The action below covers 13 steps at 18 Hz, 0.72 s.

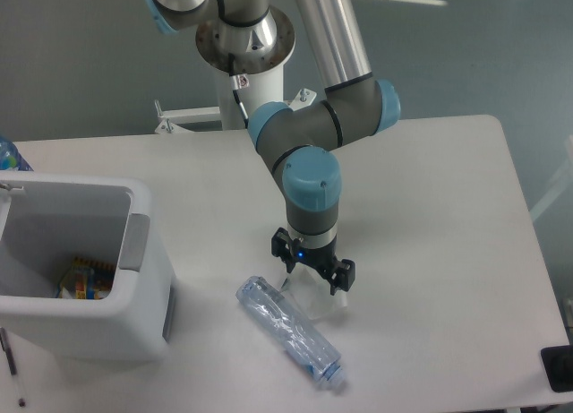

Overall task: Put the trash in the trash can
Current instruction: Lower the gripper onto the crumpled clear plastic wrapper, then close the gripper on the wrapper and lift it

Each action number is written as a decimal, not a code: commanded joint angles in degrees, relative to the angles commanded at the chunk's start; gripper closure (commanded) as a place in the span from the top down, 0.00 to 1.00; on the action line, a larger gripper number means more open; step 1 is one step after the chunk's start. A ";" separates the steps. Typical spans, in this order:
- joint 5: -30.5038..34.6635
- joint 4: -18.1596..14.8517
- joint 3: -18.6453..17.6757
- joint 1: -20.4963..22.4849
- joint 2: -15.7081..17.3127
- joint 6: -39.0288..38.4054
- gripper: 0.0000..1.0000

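Camera view, fixed and looking down on the white table (430, 207): the UR5e arm (309, 135) reaches in from its pedestal at 12 o'clock, its silver upper link slanting down to a grey elbow with blue caps, and the last wrist section hangs straight down over the table's middle. The gripper (312, 276) points downward, its two black fingers (281, 250) spread apart, one at 10 o'clock and the other at 4 o'clock of the wrist, with a small blue light glowing between them. Directly beneath sits the small clear plastic bag, lying on the table; the fingers straddle its upper part, but whether they touch it cannot be told. Just at 8 o'clock of the bag lies the clear water bottle (288, 331), flat on the table, running diagonally from 10 o'clock to 4 o'clock with its capped end toward the near edge; its base end is just beside the bag. Well off at 9 o'clock stands the white trash can (107, 319), upright and open, a grey handle tab on its right wall and some colourful packaging (82, 280) at its bottom.
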 joint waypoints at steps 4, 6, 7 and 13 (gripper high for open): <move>0.00 0.00 0.00 0.00 0.44 0.18 0.00; -0.09 0.00 0.09 0.09 0.62 0.35 0.00; -0.09 0.00 0.17 0.09 0.70 0.44 0.00; -0.53 0.00 0.79 1.40 2.19 0.70 0.00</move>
